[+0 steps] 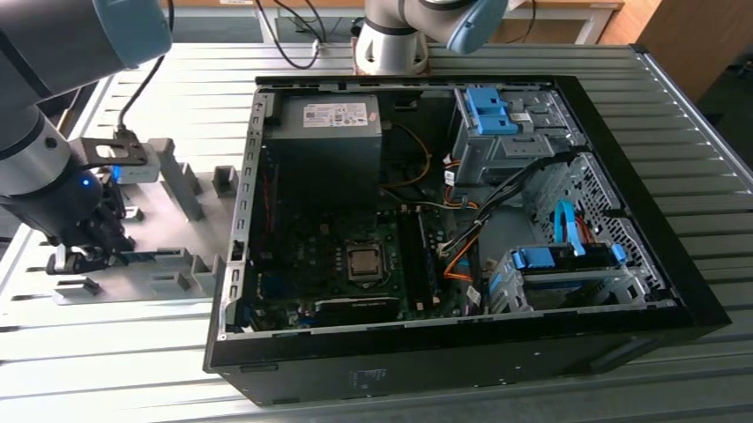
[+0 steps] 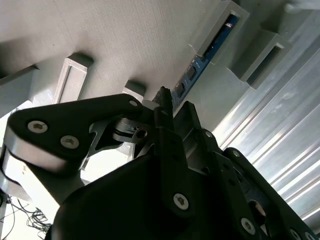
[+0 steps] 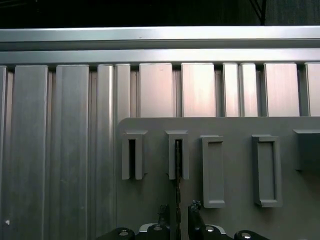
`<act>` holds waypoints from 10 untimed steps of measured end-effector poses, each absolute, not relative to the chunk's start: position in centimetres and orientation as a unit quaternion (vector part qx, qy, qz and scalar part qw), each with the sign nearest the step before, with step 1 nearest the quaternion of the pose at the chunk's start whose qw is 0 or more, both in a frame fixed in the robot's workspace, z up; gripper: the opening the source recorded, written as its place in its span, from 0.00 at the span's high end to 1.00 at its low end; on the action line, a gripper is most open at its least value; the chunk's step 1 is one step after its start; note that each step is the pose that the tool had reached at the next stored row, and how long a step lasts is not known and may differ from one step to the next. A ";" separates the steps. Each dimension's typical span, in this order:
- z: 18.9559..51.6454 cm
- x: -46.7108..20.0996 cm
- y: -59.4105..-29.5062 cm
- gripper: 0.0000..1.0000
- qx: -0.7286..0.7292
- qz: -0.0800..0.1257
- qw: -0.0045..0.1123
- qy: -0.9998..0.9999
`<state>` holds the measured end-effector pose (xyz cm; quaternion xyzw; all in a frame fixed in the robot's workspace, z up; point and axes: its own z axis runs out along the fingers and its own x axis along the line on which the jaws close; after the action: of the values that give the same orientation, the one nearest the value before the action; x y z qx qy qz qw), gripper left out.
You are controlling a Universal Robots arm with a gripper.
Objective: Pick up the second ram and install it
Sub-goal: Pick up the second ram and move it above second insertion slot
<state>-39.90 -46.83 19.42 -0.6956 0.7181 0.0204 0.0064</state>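
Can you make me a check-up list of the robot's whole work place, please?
Surface: ribbed metal table, with a grey fixture plate lying on it.
Job's things: blue ram stick stands on edge in a fixture slot; open computer case sits beside the plate.
Clutter: nothing seen.
Grippers: end effector only slightly open, one finger on each side of the stick.
Cables: orange, black and blue wires inside the case.
Surroundings: robot base past the case.

Blue second ram point(image 2: 198, 64), grey fixture plate point(image 2: 125, 40)
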 end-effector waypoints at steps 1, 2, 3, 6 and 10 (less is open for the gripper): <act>19.4 -39.9 -46.8 0.73 -0.696 0.020 0.006 0.718; 19.4 -39.9 -46.8 0.73 -0.696 0.020 0.006 0.718; 19.4 -39.9 -46.8 0.80 -0.696 0.020 0.006 0.718; 19.4 -39.9 -46.8 0.80 -0.696 0.021 0.007 0.718; 19.4 -39.9 -46.8 0.81 -0.696 0.021 0.007 0.718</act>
<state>-39.91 -46.83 19.36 -0.6955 0.7182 0.0206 0.0066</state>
